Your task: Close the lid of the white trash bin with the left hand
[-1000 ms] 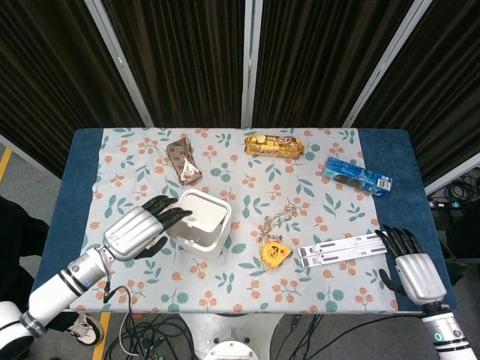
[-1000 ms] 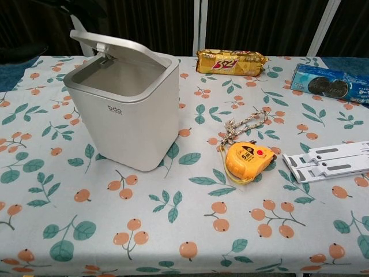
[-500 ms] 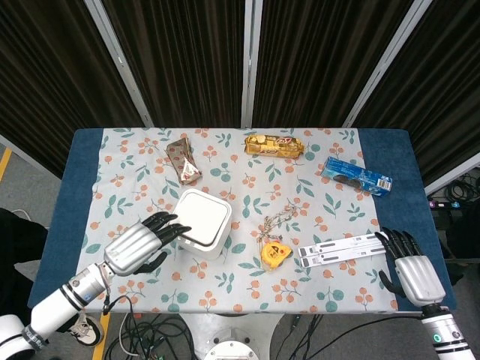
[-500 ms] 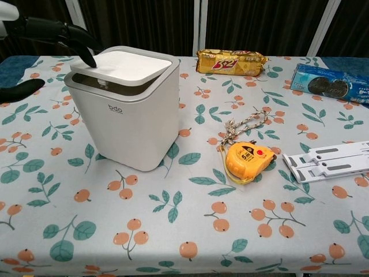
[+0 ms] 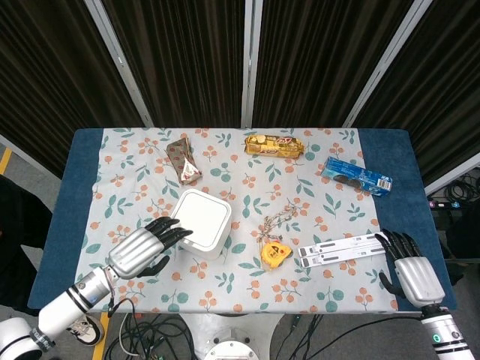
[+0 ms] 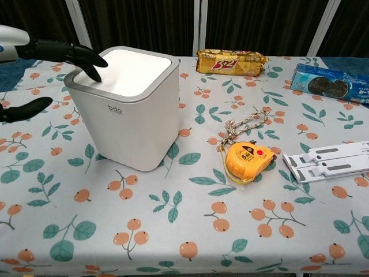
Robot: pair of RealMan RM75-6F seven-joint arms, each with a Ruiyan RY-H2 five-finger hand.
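Note:
The white trash bin (image 5: 202, 223) (image 6: 124, 109) stands left of the table's middle, its lid (image 6: 130, 65) lying flat and flush with the rim. My left hand (image 5: 142, 247) (image 6: 55, 55) is at the bin's left side, fingers spread, with dark fingertips (image 6: 92, 74) resting on the lid's near-left edge. It holds nothing. My right hand (image 5: 411, 268) hovers over the table's front right corner, fingers spread and nothing in it; the chest view does not show it.
A yellow tape measure (image 5: 274, 253) (image 6: 249, 160) with a cord lies right of the bin. A white folded stand (image 5: 341, 248) (image 6: 328, 160) is beside the right hand. A gold biscuit pack (image 5: 275, 145), a blue cookie pack (image 5: 357, 175) and a brown wrapper (image 5: 183, 160) lie further back.
The lid has gone from standing open to lying fully flat on the bin. My left hand followed it down and drew slightly toward the table's front. The right hand stayed still.

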